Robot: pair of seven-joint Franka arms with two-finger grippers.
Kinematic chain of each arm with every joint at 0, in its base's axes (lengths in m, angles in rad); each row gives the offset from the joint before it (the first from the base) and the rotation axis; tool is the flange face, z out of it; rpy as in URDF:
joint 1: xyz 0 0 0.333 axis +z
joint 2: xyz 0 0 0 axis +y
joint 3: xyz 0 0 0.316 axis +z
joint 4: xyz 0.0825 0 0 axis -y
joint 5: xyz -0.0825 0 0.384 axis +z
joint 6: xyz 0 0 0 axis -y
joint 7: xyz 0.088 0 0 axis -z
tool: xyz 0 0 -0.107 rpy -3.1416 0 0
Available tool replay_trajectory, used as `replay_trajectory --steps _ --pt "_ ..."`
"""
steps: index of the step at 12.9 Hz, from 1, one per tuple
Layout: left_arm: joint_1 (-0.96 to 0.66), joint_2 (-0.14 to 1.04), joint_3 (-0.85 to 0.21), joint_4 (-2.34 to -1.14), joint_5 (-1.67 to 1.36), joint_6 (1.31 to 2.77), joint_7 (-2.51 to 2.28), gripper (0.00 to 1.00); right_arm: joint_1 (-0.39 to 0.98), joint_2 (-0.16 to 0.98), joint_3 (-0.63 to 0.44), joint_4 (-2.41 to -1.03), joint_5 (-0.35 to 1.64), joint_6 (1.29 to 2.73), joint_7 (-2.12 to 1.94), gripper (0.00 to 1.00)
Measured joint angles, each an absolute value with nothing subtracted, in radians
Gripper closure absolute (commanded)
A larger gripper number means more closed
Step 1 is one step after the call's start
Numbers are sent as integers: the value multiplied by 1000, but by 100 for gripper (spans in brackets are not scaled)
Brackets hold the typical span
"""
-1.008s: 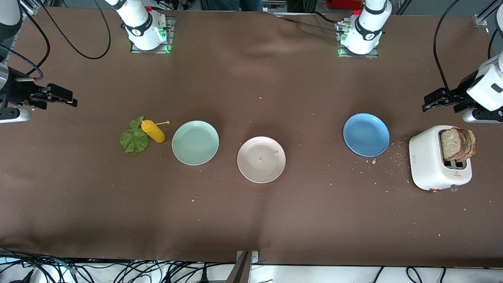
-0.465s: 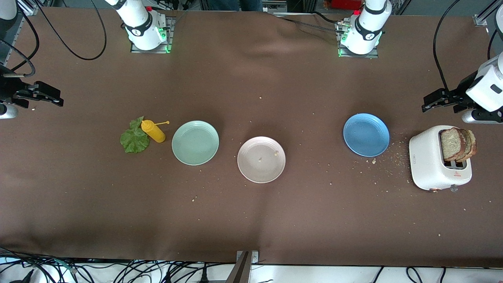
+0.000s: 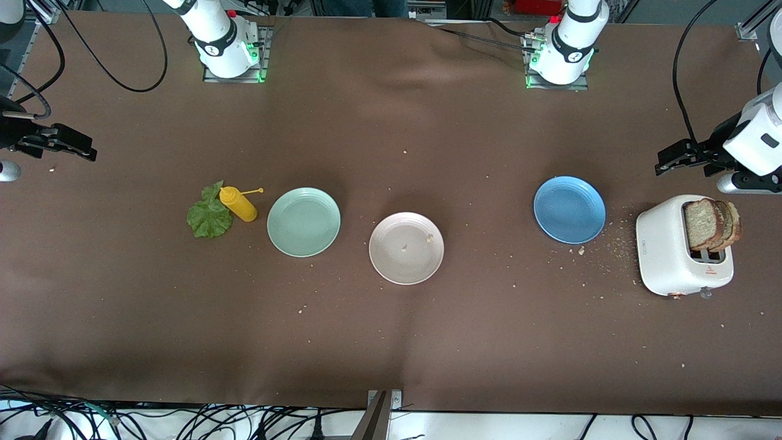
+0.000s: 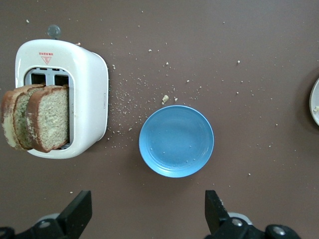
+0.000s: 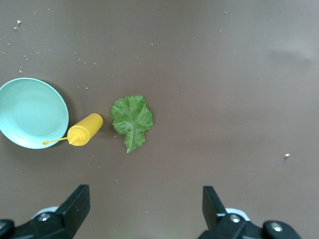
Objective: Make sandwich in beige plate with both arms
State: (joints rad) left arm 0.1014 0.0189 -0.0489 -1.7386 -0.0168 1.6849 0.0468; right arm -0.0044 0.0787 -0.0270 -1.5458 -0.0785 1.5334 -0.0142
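The beige plate (image 3: 396, 264) lies mid-table, holding only a few crumbs. Two slices of brown bread (image 3: 712, 224) (image 4: 37, 117) stand up out of a white toaster (image 3: 663, 250) (image 4: 89, 84) at the left arm's end. A green lettuce leaf (image 3: 209, 217) (image 5: 131, 119) lies flat on the cloth toward the right arm's end. My left gripper (image 3: 665, 161) (image 4: 148, 201) hangs open over bare cloth between the toaster and the blue plate. My right gripper (image 3: 88, 153) (image 5: 144, 196) hangs open and empty over bare cloth at its end of the table.
A yellow squeeze bottle (image 3: 239, 205) (image 5: 85, 128) lies between the lettuce and a mint-green plate (image 3: 303, 221) (image 5: 30, 112). A blue plate (image 3: 569, 209) (image 4: 176, 141) sits beside the toaster, with crumbs scattered between them. Brown cloth covers the table.
The right gripper has drawn back toward the table's edge at the right arm's end. The left arm has barely shifted. Nothing on the table has moved.
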Motion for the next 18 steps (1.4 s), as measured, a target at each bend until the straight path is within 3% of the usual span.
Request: replay_trajectory --steps 5,12,18 --pt "113 23 -46 -1739 -17 1690 77 0 46 70 123 -1546 -229 1532 11 0" --pt "303 176 -38 -1747 -17 1859 275 0 25 70 -37 -1558 -23 1532 30 0" --pt "322 266 -39 -1747 -17 1962 279 0 29 53 -42 -1582 9 1530 191 0"
